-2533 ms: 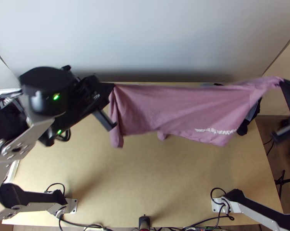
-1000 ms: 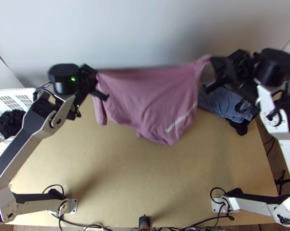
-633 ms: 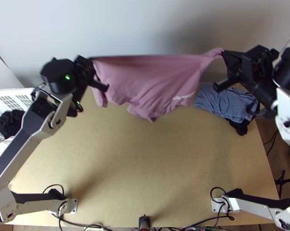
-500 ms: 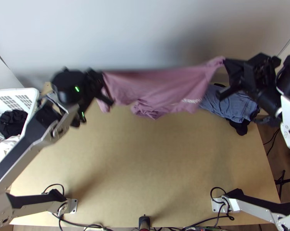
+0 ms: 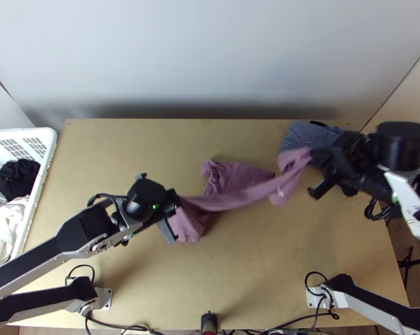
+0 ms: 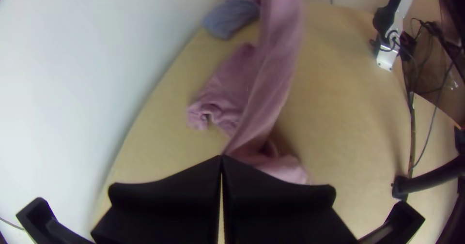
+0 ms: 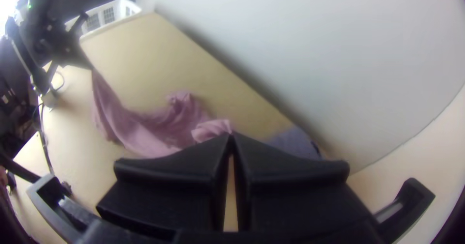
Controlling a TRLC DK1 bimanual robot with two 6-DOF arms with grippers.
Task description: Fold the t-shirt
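Note:
The pink t-shirt (image 5: pixel 232 200) hangs in a slack band between both grippers, part of it bunched on the middle of the table. In the top view my left gripper (image 5: pixel 178 205) is low over the table, left of centre; my right gripper (image 5: pixel 313 156) is farther up at the right. The left wrist view has my left gripper (image 6: pixel 222 158) shut on one end of the shirt (image 6: pixel 271 79). In the right wrist view my right gripper (image 7: pixel 231 136) is shut on the other end of the shirt (image 7: pixel 145 130).
Folded blue-grey cloth (image 5: pixel 307 135) with something black lies at the table's back right, beside the right gripper. A white basket (image 5: pixel 45 162) holding black and white cloths stands at the left edge. Cables run along the table's near edge.
Both grippers came down toward the table. The shirt, earlier stretched near the back wall, has sagged and partly settled on the table.

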